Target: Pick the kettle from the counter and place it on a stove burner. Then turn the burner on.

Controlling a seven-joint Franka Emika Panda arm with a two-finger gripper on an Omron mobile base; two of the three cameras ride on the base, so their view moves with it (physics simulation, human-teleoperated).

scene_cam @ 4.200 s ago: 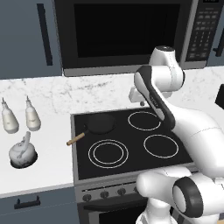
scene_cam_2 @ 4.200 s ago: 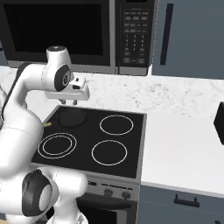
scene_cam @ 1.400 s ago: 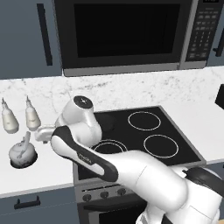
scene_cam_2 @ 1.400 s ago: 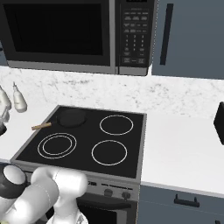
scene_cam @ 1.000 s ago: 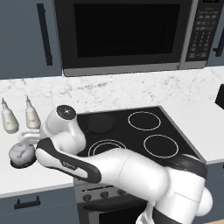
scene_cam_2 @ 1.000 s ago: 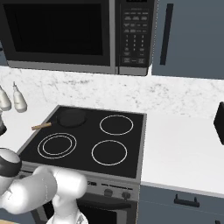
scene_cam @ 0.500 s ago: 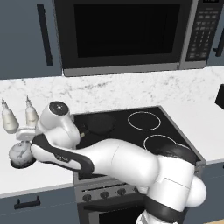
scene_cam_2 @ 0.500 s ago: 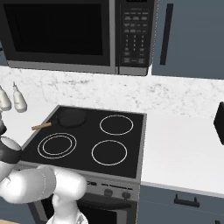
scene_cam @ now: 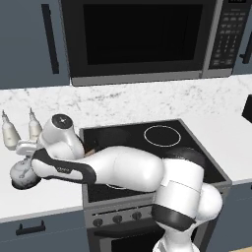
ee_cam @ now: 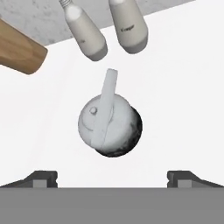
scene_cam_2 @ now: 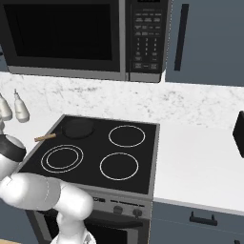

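Here the gripper point(ee_cam: 112, 177) hangs over the counter point(ee_cam: 183, 100) with its fingertips point(ee_cam: 43, 177) spread wide and nothing between them. Just past them the kettle point(ee_cam: 110, 127) sits on the white top, handle upright, left of the stove point(scene_cam: 194, 147). Beyond it stand two white bottles point(ee_cam: 107, 28), their small print too blurred to read, beside a wooden handle point(ee_cam: 19, 48).

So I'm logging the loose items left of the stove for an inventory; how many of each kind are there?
Kettle: 1
White bottles: 2
Total: 3
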